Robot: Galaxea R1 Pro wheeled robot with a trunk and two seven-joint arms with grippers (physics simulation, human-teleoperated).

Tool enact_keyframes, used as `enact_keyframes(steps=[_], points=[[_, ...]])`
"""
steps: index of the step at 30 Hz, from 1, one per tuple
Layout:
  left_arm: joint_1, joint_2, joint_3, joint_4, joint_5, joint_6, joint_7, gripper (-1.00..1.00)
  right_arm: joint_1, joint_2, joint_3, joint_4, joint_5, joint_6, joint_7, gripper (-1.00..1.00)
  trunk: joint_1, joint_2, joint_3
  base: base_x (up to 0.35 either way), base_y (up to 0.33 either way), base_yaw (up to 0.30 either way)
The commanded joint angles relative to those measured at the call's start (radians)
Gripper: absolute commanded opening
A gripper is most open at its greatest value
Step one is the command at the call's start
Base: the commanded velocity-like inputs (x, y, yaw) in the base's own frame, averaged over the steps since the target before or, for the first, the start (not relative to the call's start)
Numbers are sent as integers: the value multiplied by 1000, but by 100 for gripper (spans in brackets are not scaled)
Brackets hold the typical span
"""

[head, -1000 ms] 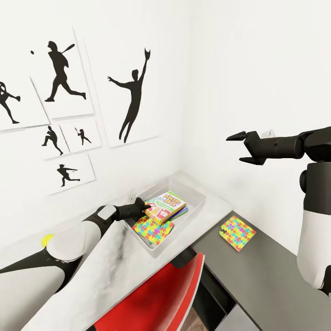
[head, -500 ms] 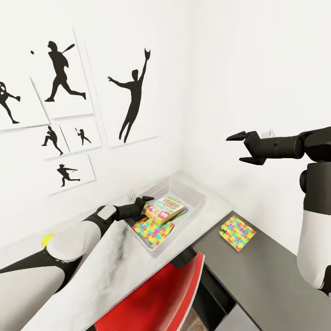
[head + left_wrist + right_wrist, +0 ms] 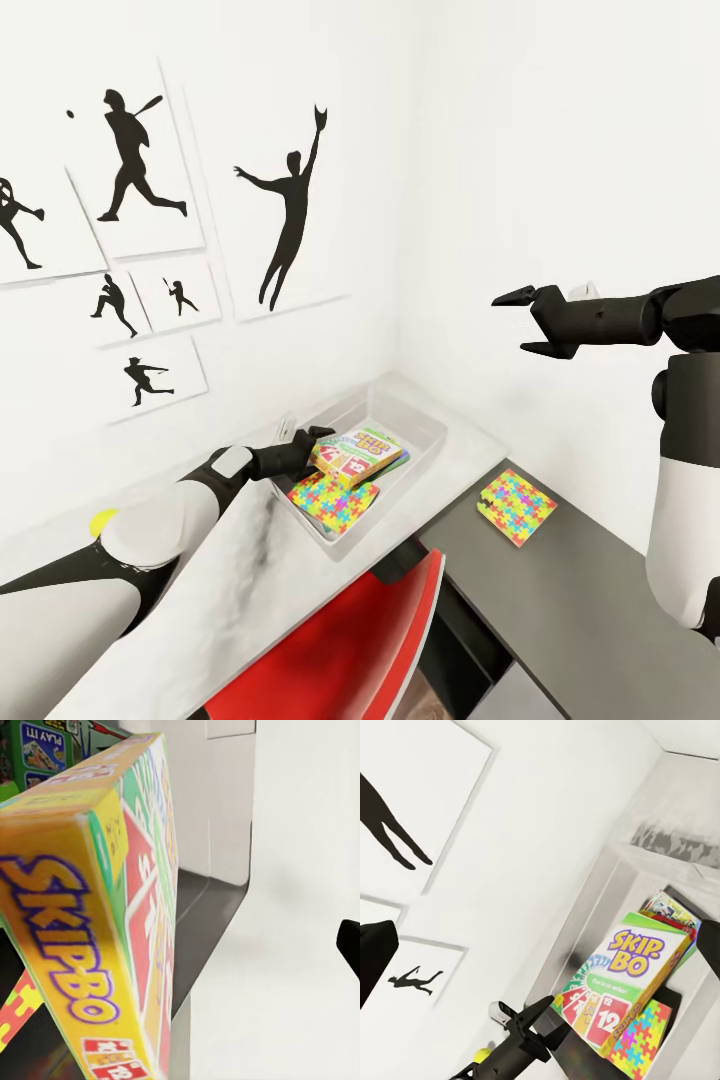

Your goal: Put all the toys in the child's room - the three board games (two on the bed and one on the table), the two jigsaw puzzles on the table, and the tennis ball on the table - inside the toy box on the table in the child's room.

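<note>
Left gripper [image 3: 318, 442] sat open beside the Skip-Bo box [image 3: 362, 452], released, tilted in the toy box [image 3: 425, 440] over one jigsaw puzzle [image 3: 330, 499]. Right gripper [image 3: 522, 322] hung open, empty. Left to do, judging: second puzzle [image 3: 515, 506] on the grey worktop [image 3: 590, 600], tennis ball [image 3: 102, 521]. Red chair [image 3: 350, 650] crowded the worktop edge.

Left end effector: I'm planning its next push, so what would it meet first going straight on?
Probably the Skip-Bo box, right ahead of the left end effector inside the toy box; depth is unclear.
</note>
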Motion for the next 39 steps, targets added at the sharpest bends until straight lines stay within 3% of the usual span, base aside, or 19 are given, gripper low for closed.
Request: enact_keyframes(steps=[1, 9, 26, 29, 34, 39], points=[[-1, -1, 6, -4, -10, 6, -5, 100, -1, 0, -1, 0, -9, 10, -10, 100, 1, -2, -2, 0, 0, 0], [-1, 9, 13, -8, -9, 38, -44, 100, -1, 0, 0, 0, -9, 10, -10, 100, 1, -2, -2, 0, 0, 0], [-1, 80, 21, -14, -4, 187, -56, 100, -1, 1, 25, 0, -8, 8, -10, 100, 1, -2, -2, 0, 0, 0], [-1, 89, 21, -14, -3, 201, -95, 100, -1, 1, 25, 0, -8, 8, -10, 100, 1, -2, -2, 0, 0, 0], [-1, 96, 11, -16, -7, 210, -245, 100, -1, 1, 25, 0, -8, 8, -10, 100, 1, -2, -2, 0, 0, 0], [-1, 97, 7, -18, -8, 212, -276, 100, -1, 1, 25, 0, -8, 8, -10, 100, 1, -2, -2, 0, 0, 0]])
